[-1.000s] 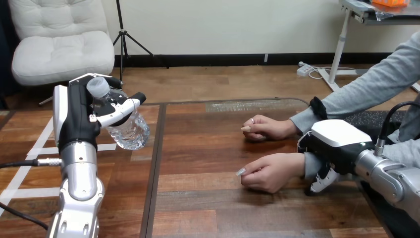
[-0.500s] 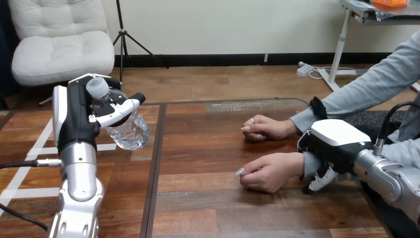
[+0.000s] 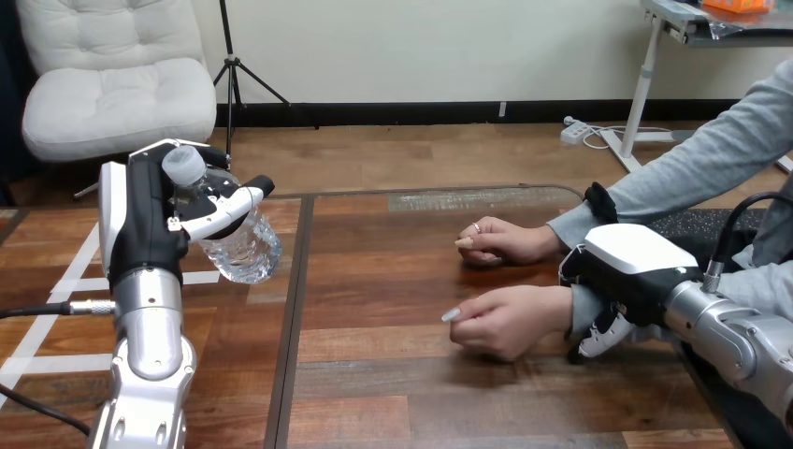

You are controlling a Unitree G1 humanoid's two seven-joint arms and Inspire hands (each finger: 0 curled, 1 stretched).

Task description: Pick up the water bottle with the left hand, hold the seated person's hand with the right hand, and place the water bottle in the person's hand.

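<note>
Over left edge of table (image 3: 421, 383), water bottle (image 3: 245, 251) aloft, clasped by left hand (image 3: 140, 224), cap up, long axis tilted. Near right edge, right hand (image 3: 631, 267) curled round person's wrist (image 3: 582, 311); person's nearer hand (image 3: 505, 323) well right of bottle, loosely closed.

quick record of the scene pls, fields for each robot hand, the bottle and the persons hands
left hand: raised, fingers curled round the water bottle
water bottle: clear, capped, tilted, held off the table
right hand: on the person's nearer wrist, fingers curled round it
person's nearer hand: loosely curled, holds nothing
person's farther hand: resting on the table
handover: not yet done
</note>
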